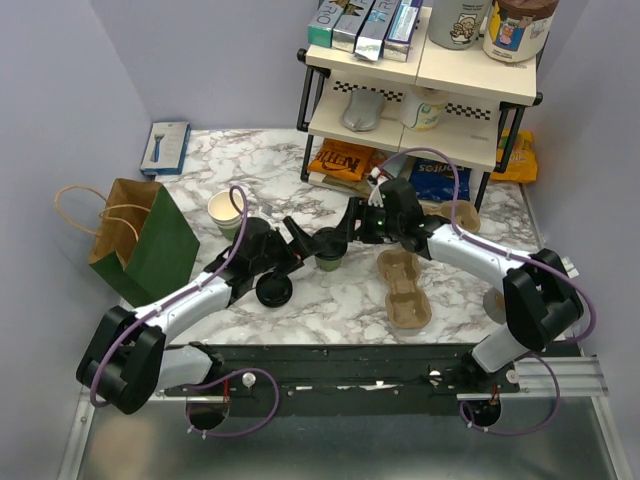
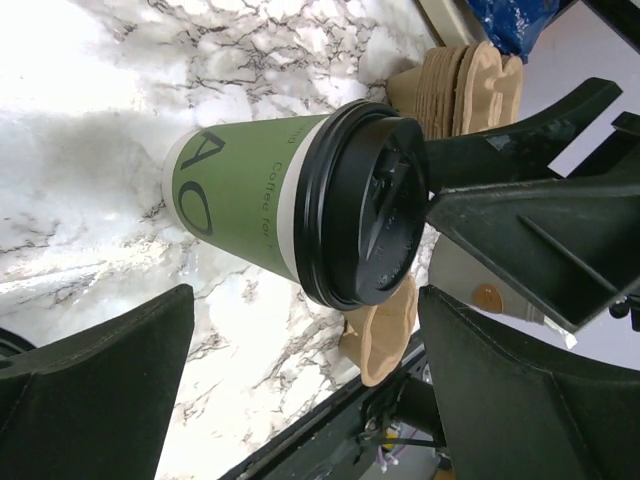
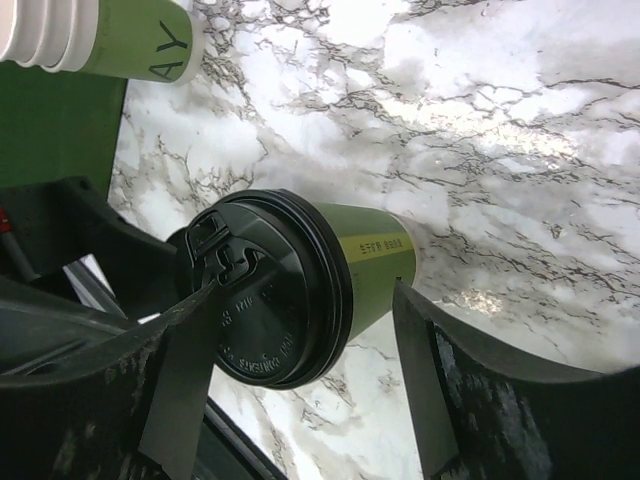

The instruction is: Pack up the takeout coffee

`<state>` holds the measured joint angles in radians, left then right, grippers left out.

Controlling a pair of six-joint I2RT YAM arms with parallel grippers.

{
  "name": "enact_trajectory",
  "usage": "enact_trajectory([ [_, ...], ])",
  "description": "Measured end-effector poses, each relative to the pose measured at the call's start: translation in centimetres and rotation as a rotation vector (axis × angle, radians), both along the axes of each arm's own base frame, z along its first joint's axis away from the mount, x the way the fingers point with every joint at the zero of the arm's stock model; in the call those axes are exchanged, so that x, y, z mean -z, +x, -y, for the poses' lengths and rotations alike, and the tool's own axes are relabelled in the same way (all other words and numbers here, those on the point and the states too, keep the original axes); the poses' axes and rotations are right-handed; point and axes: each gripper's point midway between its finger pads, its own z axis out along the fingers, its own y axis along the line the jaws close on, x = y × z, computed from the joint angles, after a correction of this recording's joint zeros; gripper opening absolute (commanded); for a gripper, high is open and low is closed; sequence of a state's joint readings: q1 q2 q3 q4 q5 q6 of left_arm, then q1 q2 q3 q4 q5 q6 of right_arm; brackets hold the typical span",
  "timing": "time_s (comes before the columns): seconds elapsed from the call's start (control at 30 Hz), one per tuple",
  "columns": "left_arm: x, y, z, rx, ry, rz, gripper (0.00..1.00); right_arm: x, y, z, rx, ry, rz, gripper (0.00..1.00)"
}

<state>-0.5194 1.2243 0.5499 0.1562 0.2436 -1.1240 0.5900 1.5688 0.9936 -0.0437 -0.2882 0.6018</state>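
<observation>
Fingers (image 2: 100,390) of the left gripper (image 2: 307,293) stand wide apart on either side of the takeout coffee (image 2: 240,195), clear of it. The cup stands upright mid-way across the marble table (image 1: 330,310), black lid (image 2: 370,210) on (seated all round, it seems). The right gripper (image 3: 300,295) is spread too, straddling the lid.

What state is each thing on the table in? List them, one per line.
takeout coffee: standing, lid on.
left tool: open, jaws either side of the coffee.
right tool: open, straddling the coffee.
paper bag: standing, mouth open.
spare cups: stacked upright, no lid.
cup carrier: lying flat, empty.
</observation>
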Motion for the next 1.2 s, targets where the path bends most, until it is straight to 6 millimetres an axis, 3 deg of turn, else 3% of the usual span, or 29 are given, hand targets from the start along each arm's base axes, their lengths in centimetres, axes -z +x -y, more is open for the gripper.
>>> enact_trajectory([
  [0.33, -1.3, 1.4, -1.2, -0.038, 0.040, 0.040, 0.97, -0.4, -1.7, 0.2, -0.018, 0.030, -0.034, 0.77],
  [0.57, -0.1, 2.9, -1.9, -0.059, 0.054, 0.021, 0.82, 1.2, -3.1, 0.2, -0.017, 0.059, -0.108, 0.72],
  [0.7, 0.3, 3.1, -1.3, -0.031, 0.029, 0.023, 0.71, 1.6, -3.4, 0.1, -0.010, 0.071, -0.123, 0.69],
  [1.07, 0.3, 3.0, -0.2, 0.009, -0.078, 0.049, 0.51, 1.2, -3.0, -0.1, 0.022, 0.104, -0.126, 0.41],
  [1.2, 0.4, 2.8, -0.3, 0.000, -0.112, 0.054, 0.42, 1.1, -2.8, -0.2, 0.034, 0.120, -0.123, 0.37],
])
